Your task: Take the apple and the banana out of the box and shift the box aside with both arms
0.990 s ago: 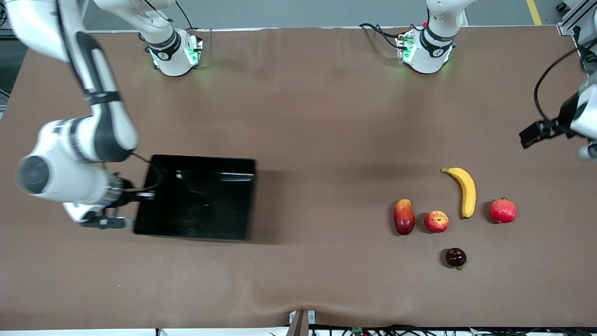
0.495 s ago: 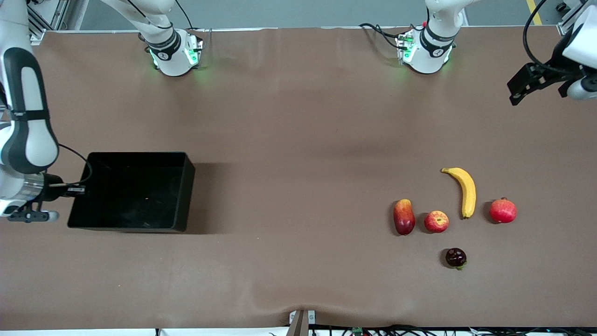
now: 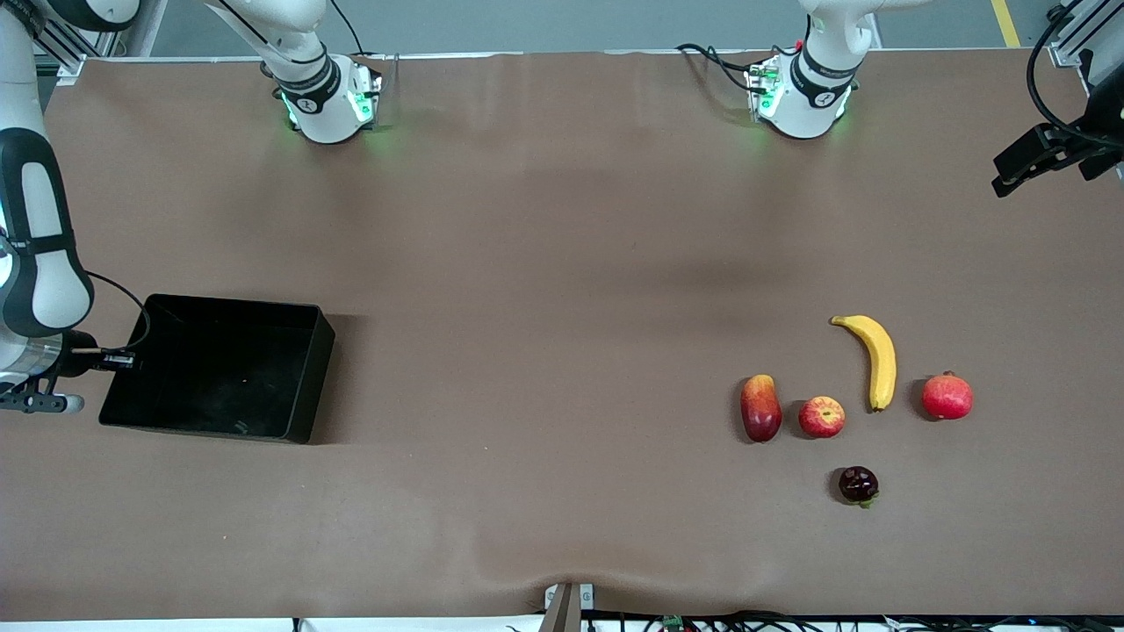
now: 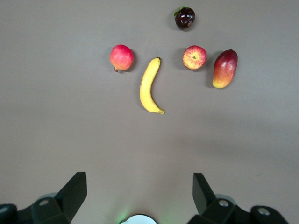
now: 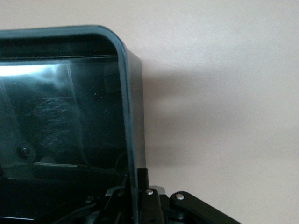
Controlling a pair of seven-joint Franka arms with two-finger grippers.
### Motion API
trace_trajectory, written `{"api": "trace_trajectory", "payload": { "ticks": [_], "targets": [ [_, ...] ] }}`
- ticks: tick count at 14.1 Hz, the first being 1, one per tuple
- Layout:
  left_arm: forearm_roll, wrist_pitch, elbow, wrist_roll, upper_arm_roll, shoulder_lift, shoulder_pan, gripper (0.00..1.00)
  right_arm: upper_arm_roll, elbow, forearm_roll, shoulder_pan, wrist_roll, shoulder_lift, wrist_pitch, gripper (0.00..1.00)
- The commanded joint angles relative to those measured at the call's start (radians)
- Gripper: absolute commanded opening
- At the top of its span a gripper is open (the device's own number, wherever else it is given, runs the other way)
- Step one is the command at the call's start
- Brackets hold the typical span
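The black box (image 3: 211, 379) is near the right arm's end of the table. My right gripper (image 3: 118, 358) is shut on its end wall, one finger inside and one outside; the right wrist view shows the wall (image 5: 127, 93) running down into my gripper (image 5: 136, 186). The yellow banana (image 3: 876, 358) and the red-yellow apple (image 3: 822, 416) lie on the table toward the left arm's end. My left gripper (image 3: 1023, 167) is open and empty, high up at that end; its wrist view shows the banana (image 4: 148, 86) and apple (image 4: 194, 57) well apart from my gripper (image 4: 138, 196).
A red-yellow mango-like fruit (image 3: 760, 407) lies beside the apple. A round red fruit with a crown tip (image 3: 947, 396) lies beside the banana. A small dark fruit (image 3: 858, 484) lies nearer the front camera. The brown table (image 3: 562, 263) has wide bare room between box and fruits.
My right gripper has carried the box toward the right arm's end of the table. My left gripper has risen and drawn away toward the table's edge. The fruits have not moved.
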Motion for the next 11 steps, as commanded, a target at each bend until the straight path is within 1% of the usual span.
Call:
{"api": "trace_trajectory", "payload": {
  "ticks": [1, 2, 3, 5, 7, 9, 10, 11],
  "targets": [
    [-0.048, -0.006, 0.002, 0.015, 0.008, 0.004, -0.014, 1.00, 0.023, 0.015, -0.009, -0.016, -0.006, -0.006, -0.016, 0.20],
    [-0.049, -0.006, 0.002, 0.017, 0.006, -0.005, -0.016, 1.00, 0.024, 0.018, -0.049, -0.016, -0.011, -0.004, -0.023, 0.94],
    [-0.055, -0.006, 0.007, 0.030, 0.006, -0.005, -0.014, 1.00, 0.024, 0.018, -0.072, -0.016, -0.011, -0.003, -0.028, 1.00],
    [-0.071, -0.006, 0.001, 0.050, 0.006, -0.008, -0.016, 1.00, 0.026, 0.036, -0.083, -0.006, -0.012, -0.007, -0.027, 1.00],
    [-0.062, -0.005, -0.022, 0.050, -0.015, -0.016, -0.011, 1.00, 0.035, 0.093, -0.081, 0.013, -0.011, -0.017, -0.027, 1.00],
    [-0.052, 0.000, -0.042, 0.050, -0.015, -0.023, -0.011, 1.00, 0.033, 0.183, -0.084, 0.072, -0.011, -0.039, -0.036, 1.00],
    [-0.052, 0.012, -0.068, 0.049, -0.017, -0.034, -0.011, 1.00, 0.033, 0.200, -0.085, 0.103, -0.011, -0.070, -0.059, 1.00],
    [-0.052, 0.049, -0.118, 0.044, -0.020, -0.058, -0.013, 1.00, 0.033, 0.199, -0.085, 0.134, -0.005, -0.107, -0.077, 1.00]
  ]
}}
